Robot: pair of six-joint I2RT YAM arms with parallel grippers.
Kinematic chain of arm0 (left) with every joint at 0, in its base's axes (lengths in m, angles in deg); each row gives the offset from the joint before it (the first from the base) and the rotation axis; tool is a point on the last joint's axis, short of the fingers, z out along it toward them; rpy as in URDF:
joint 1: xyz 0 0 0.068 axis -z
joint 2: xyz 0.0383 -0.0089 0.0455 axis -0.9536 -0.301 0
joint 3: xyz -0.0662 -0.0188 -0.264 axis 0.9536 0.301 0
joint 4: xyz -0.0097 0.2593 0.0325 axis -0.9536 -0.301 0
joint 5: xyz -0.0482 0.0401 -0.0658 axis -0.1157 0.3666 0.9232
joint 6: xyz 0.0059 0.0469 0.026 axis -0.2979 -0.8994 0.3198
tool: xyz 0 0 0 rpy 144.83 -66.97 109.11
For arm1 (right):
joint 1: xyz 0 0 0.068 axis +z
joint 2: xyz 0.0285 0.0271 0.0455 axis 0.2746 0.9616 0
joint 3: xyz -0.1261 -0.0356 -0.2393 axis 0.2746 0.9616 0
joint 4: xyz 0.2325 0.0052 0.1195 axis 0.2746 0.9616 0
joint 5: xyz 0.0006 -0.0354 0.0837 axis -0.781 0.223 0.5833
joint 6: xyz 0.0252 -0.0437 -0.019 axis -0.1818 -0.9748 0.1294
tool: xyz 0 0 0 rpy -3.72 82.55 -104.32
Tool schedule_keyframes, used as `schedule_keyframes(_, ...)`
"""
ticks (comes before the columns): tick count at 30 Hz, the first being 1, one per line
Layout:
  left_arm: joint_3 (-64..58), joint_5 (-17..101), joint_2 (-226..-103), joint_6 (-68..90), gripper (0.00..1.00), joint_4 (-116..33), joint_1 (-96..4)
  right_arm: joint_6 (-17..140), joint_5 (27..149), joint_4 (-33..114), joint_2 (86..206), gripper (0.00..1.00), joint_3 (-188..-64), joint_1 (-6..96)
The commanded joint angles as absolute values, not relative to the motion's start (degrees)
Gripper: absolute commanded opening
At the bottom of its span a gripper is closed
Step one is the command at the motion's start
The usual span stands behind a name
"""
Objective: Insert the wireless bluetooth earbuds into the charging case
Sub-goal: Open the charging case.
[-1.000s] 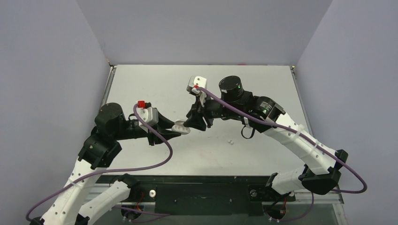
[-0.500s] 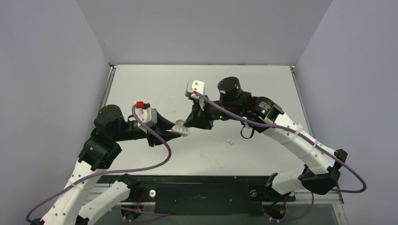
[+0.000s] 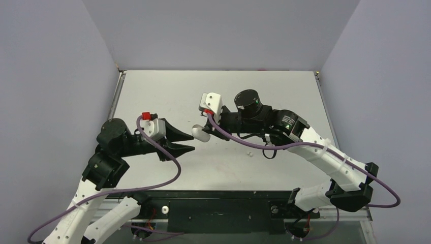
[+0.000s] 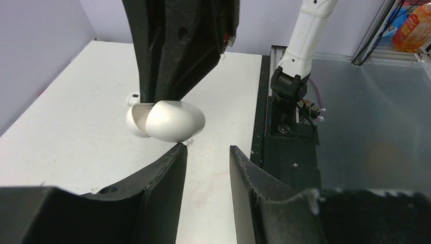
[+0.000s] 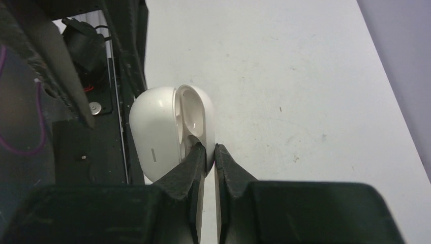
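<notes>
The charging case is a glossy white pebble with its lid ajar, held above the table. My right gripper is shut on the thin edge of its open lid; the right wrist view shows the case left of the pinching gripper. My left gripper is open and empty, just left of the case. In the left wrist view the case hangs just past my left gripper. Two tiny white earbuds lie on the table right of the case.
The grey table has walls at the left, back and right. A dark metal rail with the arm bases runs along the near edge. The right arm reaches across the table's right half.
My left gripper has let go of the case, opened and pulled back to the left. My right gripper now holds the case alone and has shifted it slightly right.
</notes>
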State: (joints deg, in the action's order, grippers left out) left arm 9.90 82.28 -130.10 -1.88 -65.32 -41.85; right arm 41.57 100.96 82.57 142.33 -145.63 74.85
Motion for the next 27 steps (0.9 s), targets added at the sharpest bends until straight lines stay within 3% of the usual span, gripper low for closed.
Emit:
schedule_keyframes(1, 9.6, 81.3, -128.3, -1.1, 0.34, -61.5, -41.4, 40.4, 97.1, 81.1, 140.1, 0.0, -145.6, 74.4)
schedule_keyframes(7, 9.3, 79.3, -128.0, -1.1, 0.39, -61.8, -41.4, 40.0, 94.0, 81.2, 139.7, 0.0, -145.6, 74.8)
schedule_keyframes(14, 2.2, 67.3, -131.9, 7.3, 0.39, -63.0, -41.5, 36.4, 84.4, 82.9, 139.4, 0.0, -146.1, 78.6)
schedule_keyframes(20, -1.8, 72.7, -135.3, 9.4, 0.39, -67.3, -41.4, 33.2, 81.2, 84.4, 138.9, 0.0, -146.3, 80.3)
schedule_keyframes(27, -8.7, 69.8, -141.8, 0.4, 0.4, -80.0, -39.5, 30.9, 79.4, 86.3, 140.6, 0.0, -149.1, 82.7)
